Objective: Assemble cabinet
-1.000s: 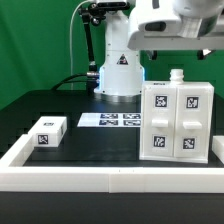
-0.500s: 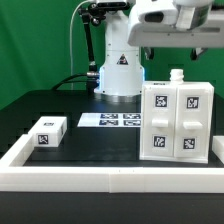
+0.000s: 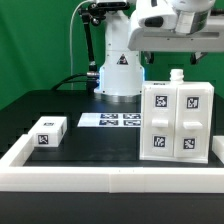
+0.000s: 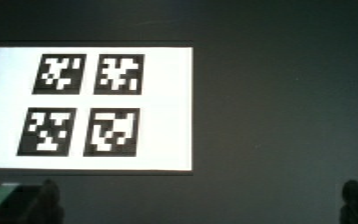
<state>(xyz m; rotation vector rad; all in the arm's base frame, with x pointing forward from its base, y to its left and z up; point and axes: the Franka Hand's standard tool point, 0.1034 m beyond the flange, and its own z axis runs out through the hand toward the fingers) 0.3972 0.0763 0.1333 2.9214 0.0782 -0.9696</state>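
Observation:
The cabinet body (image 3: 178, 120) stands upright at the exterior view's right. It is a large white box with two tagged panels on its front and a small knob on top. A small white tagged block (image 3: 47, 132) lies apart at the exterior view's left. My gripper (image 3: 172, 52) hangs high above the table, over the cabinet's back edge, and touches nothing. In the wrist view my gripper (image 4: 194, 203) is open wide and empty, with one dark fingertip (image 4: 35, 200) at each side of the picture. The cabinet is out of the wrist view.
The marker board (image 3: 108, 120) lies flat behind the parts, and in the wrist view it (image 4: 91, 160) shows with its four tags below the hand. A long low white border wall (image 3: 60, 176) runs along the front. The robot base (image 3: 119, 72) stands at the back.
The hand has shifted only slightly at the top of the exterior view. The parts on the table have not moved.

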